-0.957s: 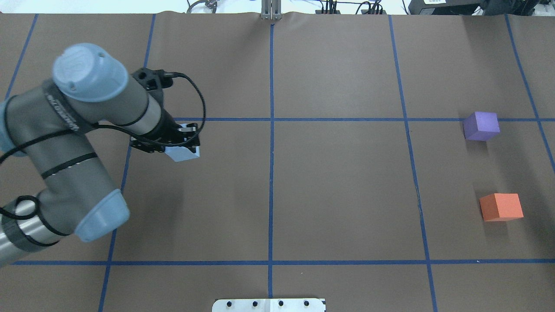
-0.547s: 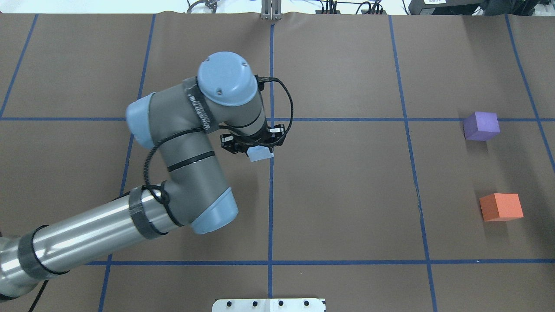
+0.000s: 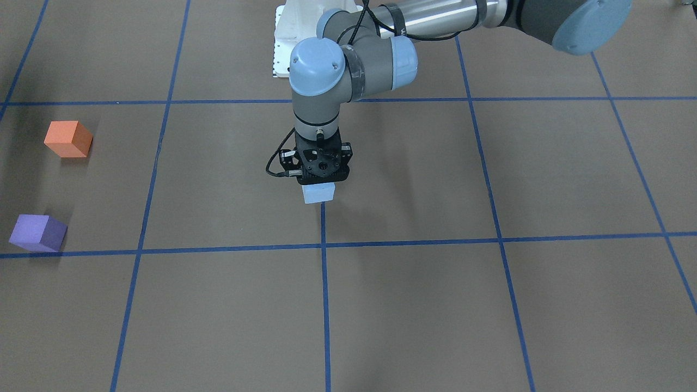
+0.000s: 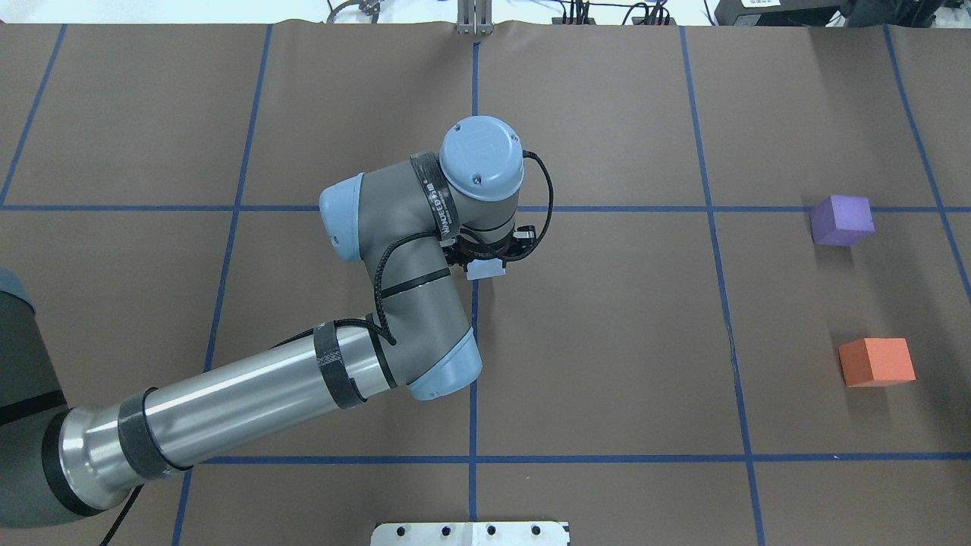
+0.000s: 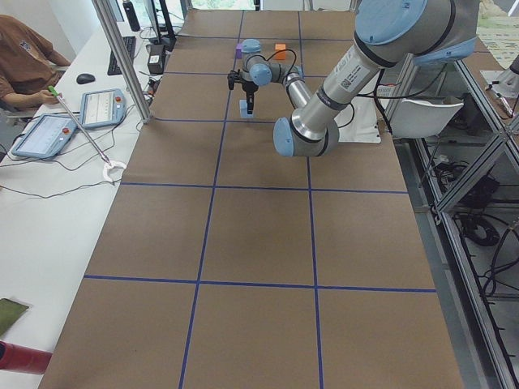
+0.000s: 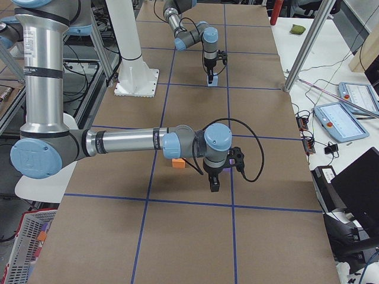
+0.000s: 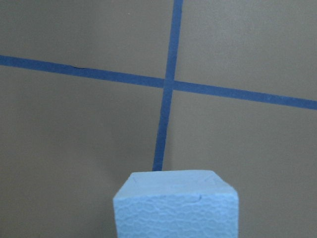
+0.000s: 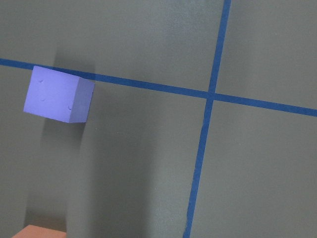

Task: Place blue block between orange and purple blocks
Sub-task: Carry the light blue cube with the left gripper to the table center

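My left gripper is shut on the light blue block and holds it over the table's centre tape line, seen also in the front view and filling the bottom of the left wrist view. The purple block and the orange block rest far right on the table, with a gap between them. Both show in the front view, purple and orange. The right wrist view shows the purple block and an orange corner. My right gripper hangs beside the orange block; I cannot tell if it is open.
Blue tape lines divide the brown table into squares. The white robot base plate sits at the near edge. A desk with tablets and an operator lies beyond the far edge.
My left arm has swung to the right with the blue block, from the table's left part to the centre line. The purple and orange blocks have not moved.
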Robot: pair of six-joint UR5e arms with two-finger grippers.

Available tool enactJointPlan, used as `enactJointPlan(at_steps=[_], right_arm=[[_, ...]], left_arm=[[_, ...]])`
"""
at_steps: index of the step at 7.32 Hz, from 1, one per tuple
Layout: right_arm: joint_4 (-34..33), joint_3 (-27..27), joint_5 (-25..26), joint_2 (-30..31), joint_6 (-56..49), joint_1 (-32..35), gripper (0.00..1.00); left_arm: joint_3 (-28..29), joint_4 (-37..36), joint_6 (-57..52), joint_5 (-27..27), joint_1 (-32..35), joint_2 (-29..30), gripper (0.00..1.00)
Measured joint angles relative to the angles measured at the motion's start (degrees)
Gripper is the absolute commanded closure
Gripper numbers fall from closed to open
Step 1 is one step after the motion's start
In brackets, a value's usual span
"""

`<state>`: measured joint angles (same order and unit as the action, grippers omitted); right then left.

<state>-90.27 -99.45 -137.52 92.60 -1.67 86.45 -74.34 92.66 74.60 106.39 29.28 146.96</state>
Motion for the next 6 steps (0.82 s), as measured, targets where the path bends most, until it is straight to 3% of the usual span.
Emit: enactJointPlan(at_steps=[2, 3, 6], right_arm=[[-2.6, -3.9, -1.5, -3.7, 5.5, -0.2, 0.0], [-6.4, -6.7, -1.7, -6.6, 8.3, -0.6, 0.0], [-28.0, -15.9, -1.7, -21.0, 16.6, -3.7, 0.0]], left_arm=[[1.3, 1.2, -0.2, -0.7, -0.6, -0.1, 0.15], [1.6, 1.5, -0.3, -0.8, -0.7, -0.2, 0.0], [0.7, 1.7, -2.4, 0.0, 0.5, -0.9, 0.0]])
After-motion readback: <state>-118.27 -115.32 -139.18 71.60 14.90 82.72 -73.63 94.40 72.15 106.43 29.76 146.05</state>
